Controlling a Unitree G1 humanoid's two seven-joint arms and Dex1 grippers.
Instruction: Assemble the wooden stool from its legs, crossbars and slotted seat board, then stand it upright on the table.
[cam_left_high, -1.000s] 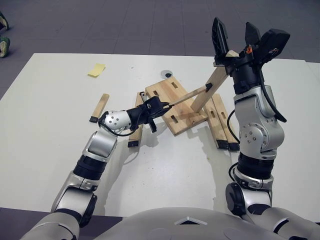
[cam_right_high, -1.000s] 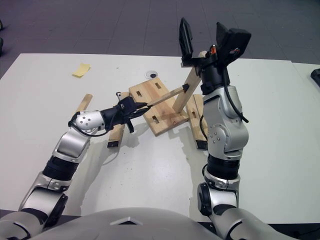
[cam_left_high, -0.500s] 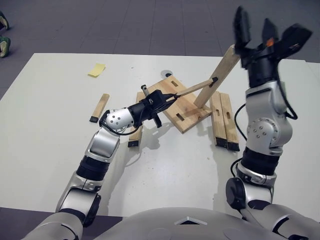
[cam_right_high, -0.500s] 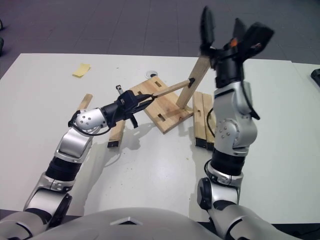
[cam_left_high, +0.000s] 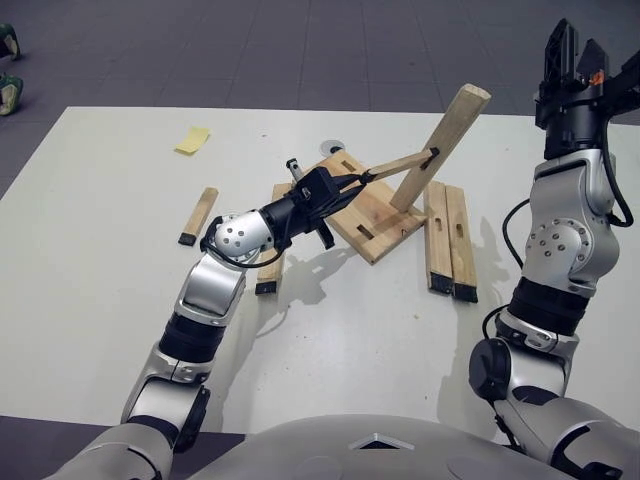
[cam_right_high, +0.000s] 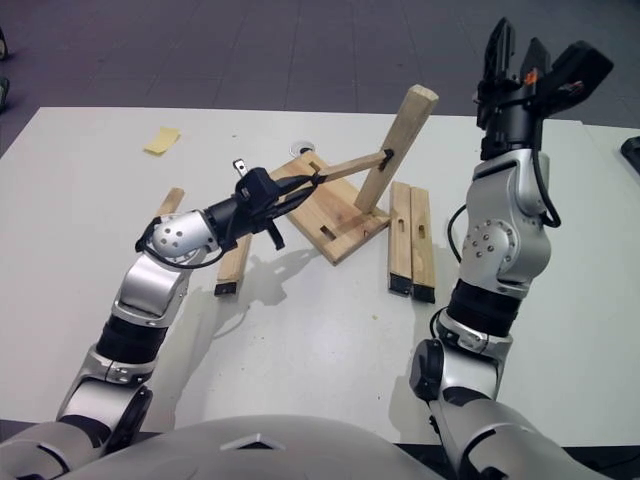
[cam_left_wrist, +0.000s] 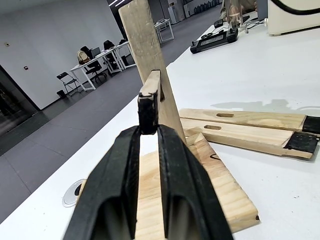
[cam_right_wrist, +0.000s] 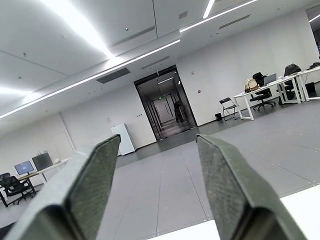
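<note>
The slotted seat board (cam_left_high: 372, 214) lies flat on the table. A wooden leg (cam_left_high: 440, 146) rises from it, tilted up and to the right. A thin crossbar (cam_left_high: 395, 168) runs from the leg's middle to my left gripper (cam_left_high: 338, 188), which is shut on the bar's black-tipped end (cam_left_wrist: 148, 111). The leg (cam_left_wrist: 149, 60) stands just behind that end in the left wrist view. My right gripper (cam_left_high: 575, 48) is raised to the right of the leg's top, apart from it, open with nothing between its fingers (cam_right_wrist: 95, 180).
Two more legs (cam_left_high: 446, 240) lie side by side right of the board. Another leg (cam_left_high: 270, 270) lies under my left forearm. A short crossbar (cam_left_high: 198, 215) lies further left. A yellow note (cam_left_high: 193, 139) and a round table hole (cam_left_high: 335, 147) are at the back.
My right gripper has drawn away from the leg's top, to the right. The leg stays tilted on the board. My left gripper has lifted slightly with the crossbar.
</note>
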